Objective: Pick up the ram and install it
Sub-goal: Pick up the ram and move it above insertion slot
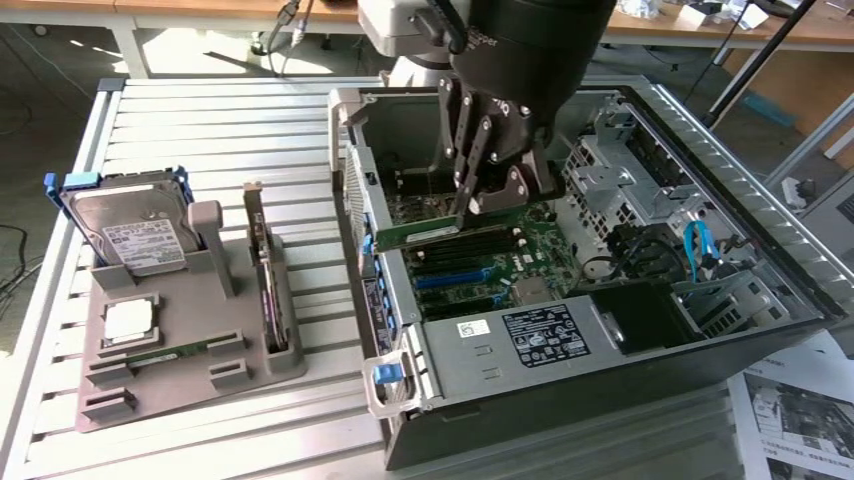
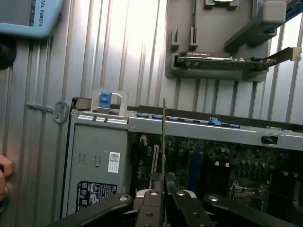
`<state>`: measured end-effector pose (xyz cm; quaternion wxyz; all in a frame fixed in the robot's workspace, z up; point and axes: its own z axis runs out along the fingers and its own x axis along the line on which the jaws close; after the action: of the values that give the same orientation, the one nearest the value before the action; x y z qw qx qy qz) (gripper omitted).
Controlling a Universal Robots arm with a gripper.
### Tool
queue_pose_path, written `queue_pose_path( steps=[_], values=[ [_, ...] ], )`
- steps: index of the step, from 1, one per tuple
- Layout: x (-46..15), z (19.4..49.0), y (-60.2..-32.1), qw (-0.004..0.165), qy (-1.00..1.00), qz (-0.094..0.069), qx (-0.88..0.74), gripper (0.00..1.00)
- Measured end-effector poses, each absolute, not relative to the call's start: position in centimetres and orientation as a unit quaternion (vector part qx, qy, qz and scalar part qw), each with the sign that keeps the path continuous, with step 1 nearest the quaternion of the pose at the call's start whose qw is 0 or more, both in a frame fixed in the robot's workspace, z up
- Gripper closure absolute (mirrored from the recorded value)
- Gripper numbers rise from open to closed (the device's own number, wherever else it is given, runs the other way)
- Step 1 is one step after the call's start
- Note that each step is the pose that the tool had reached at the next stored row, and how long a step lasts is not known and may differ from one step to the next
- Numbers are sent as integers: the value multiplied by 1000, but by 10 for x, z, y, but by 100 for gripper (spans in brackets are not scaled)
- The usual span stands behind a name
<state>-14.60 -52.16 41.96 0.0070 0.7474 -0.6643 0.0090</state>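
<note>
One ram [image 1: 420, 237] | clenched in pincer [image 1: 467, 215] | above computer case [image 1: 787, 250] | one hard drive [image 1: 134, 235] outside

**Ram pinched edge-on over the open computer**

The gripper [image 2: 164, 190] clamps the ram [image 2: 164, 142] between its two fingers [image 2: 151, 195]. The thin green stick is seen edge-on, pointing straight out from the fingertips. Behind it lies the open computer case [image 2: 189, 124], with the dark motherboard [image 2: 222, 165] and, beside that, a gray power supply [image 2: 97, 161] bearing labels. A blue latch [image 2: 104, 99] sits on the case's rim. Past the case, on the slatted table [image 2: 118, 47], a gray holder [image 2: 189, 28] carries a card [image 2: 213, 63] in one slot.
</note>
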Motion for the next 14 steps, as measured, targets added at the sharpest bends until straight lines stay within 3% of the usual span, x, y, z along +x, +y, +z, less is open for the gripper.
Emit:
queue_pose_path(
  steps=[14],
  values=[
    [-95,419,-522,7,-664,9,747,87]
  ],
)
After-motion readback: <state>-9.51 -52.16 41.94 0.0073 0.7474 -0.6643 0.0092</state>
